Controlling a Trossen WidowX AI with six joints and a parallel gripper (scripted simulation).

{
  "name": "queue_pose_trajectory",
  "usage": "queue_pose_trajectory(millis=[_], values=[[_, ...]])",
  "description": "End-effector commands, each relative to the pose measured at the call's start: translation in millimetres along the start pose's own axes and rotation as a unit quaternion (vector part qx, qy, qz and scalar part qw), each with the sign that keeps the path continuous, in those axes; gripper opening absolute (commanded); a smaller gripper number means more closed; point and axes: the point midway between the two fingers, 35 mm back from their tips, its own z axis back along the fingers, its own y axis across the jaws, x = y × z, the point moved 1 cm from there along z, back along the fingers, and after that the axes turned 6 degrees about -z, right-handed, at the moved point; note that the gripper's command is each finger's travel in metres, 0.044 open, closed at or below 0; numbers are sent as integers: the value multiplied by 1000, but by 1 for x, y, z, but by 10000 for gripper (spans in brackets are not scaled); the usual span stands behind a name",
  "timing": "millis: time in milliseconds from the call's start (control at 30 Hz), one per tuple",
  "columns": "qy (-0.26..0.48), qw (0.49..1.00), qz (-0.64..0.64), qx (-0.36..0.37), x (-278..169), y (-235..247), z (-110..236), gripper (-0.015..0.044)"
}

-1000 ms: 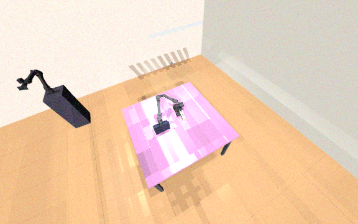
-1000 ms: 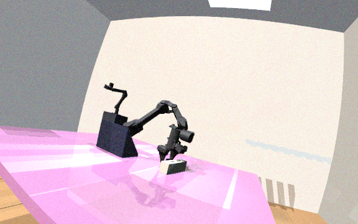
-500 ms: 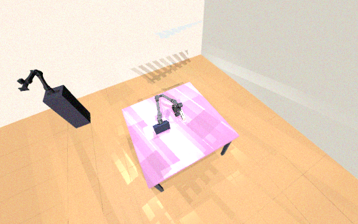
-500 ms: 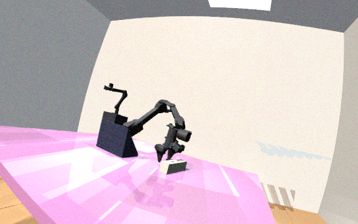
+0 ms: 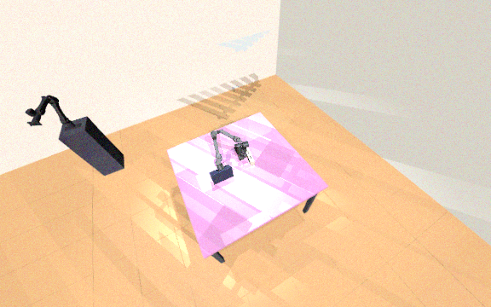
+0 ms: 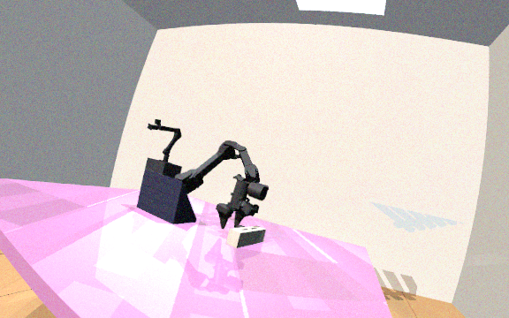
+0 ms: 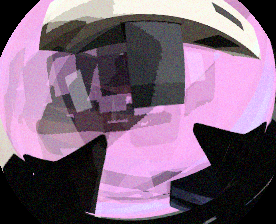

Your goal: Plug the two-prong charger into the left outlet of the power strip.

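The power strip (image 5: 251, 159) (image 6: 246, 236) is a cream block lying on the glossy pink table (image 5: 271, 200) (image 6: 82, 247). In the wrist view the power strip (image 7: 89, 10) runs across the top, with dark slots in it. A dark grey block (image 7: 158, 63), seemingly the charger, lies just below the strip in the wrist view; I cannot make it out in the top and exterior views. My gripper (image 5: 242, 153) (image 6: 231, 222) (image 7: 151, 133) is open and empty. It points down and hovers just above the table, right beside the strip.
The arm's dark base box (image 5: 221, 175) (image 6: 163, 196) stands on the table behind the gripper. A second dark box with a small arm (image 5: 92, 145) stands off the table near the wall. The table's edges drop off to the wooden floor.
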Motion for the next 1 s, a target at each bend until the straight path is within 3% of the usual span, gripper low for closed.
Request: queue_pose_trajectory(millis=[0, 133, 500, 967], values=[[1, 1000, -3, 2, -6, -1, -1, 440], [-18, 1000, 0, 1, -2, -1, 4, 440], [-295, 955, -3, 32, 4, -2, 73, 440], [-299, 954, -3, 32, 4, -2, 74, 440]])
